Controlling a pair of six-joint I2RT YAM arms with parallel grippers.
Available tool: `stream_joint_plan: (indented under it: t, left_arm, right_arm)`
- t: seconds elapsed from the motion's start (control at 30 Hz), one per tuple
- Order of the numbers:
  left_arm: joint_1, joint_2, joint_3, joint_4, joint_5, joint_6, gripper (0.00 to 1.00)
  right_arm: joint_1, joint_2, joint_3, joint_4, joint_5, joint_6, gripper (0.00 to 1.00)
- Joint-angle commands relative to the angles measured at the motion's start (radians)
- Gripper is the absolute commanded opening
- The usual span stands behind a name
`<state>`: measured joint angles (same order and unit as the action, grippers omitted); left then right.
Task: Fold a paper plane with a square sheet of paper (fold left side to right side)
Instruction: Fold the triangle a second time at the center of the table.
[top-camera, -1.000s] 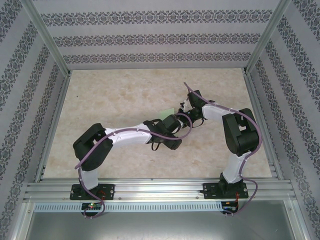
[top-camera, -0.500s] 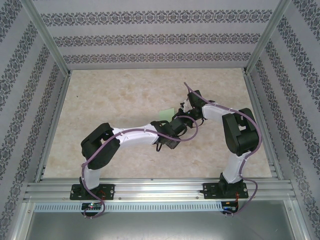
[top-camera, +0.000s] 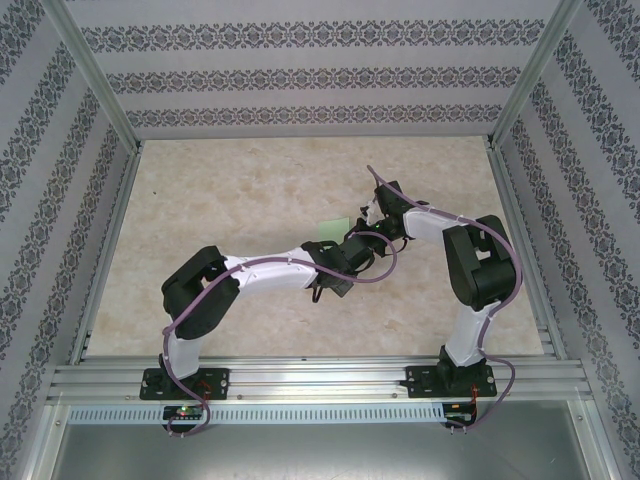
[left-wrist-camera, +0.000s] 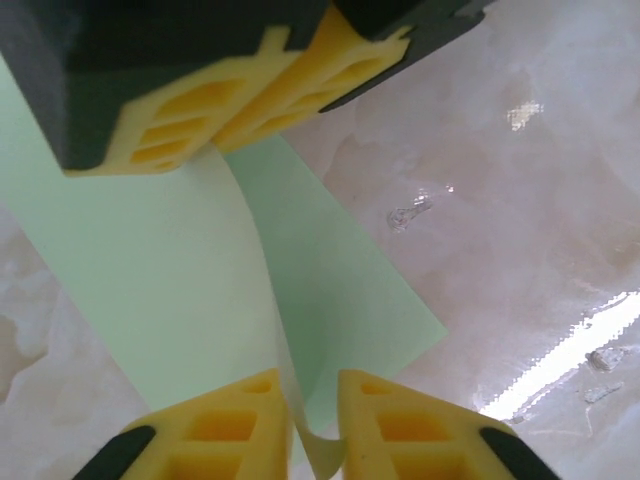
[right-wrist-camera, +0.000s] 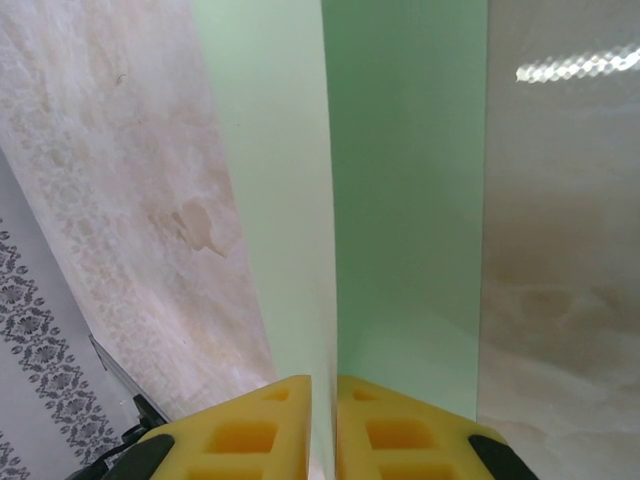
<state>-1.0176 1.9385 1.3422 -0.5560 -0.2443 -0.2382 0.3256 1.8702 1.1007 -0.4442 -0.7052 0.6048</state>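
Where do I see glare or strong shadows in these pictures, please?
Left wrist view: a white glare streak on the table at lower right. Right wrist view: a glare patch on the table at top right; the sheet of paper shows no glare. Top external view: even light, no strong shadows.

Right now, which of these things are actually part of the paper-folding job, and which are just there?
Part of the job:
- sheet of paper, pale green
- left gripper, pinching the paper
- right gripper, pinching the paper

Just there:
- table, marble-look top
- patterned walls
- metal frame
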Motion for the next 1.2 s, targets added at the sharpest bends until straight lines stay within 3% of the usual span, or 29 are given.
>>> stream_joint_plan:
  t: [0.0,0.2,0.37,0.57,0.7,0.77,0.93,1.17]
  left_arm:
    - [-0.010,-0.042,0.021,-0.028,-0.023,0.007,0.15]
    - [-0.009,-0.051,0.019,-0.022,-0.009,-0.003,0.06]
    - [0.000,-0.057,0.015,-0.010,0.019,-0.012,0.00]
    - [0.030,-0.072,-0.007,0.026,0.097,-0.030,0.00]
    - [0.061,-0.081,-0.026,0.046,0.165,-0.038,0.00]
    - [0.083,-0.090,-0.041,0.062,0.210,-0.043,0.00]
    - [0.150,-0.133,-0.098,0.115,0.319,-0.050,0.01]
    - [0.243,-0.168,-0.169,0.203,0.501,-0.060,0.02]
  right_arm:
    - [0.010,0.012,0.026,-0.014,0.007,-0.018,0.15]
    - [0.006,-0.013,0.029,-0.010,0.018,-0.023,0.19]
    - [-0.019,-0.085,0.015,0.007,0.050,-0.024,0.28]
    - [-0.081,-0.200,-0.045,0.017,0.079,-0.032,0.39]
    - [-0.111,-0.265,-0.109,0.021,0.079,-0.046,0.40]
    - [-0.113,-0.290,-0.143,0.029,0.076,-0.051,0.38]
    - [-0.105,-0.327,-0.229,0.096,0.030,-0.019,0.19]
    - [-0.012,-0.294,-0.299,0.199,0.036,0.044,0.10]
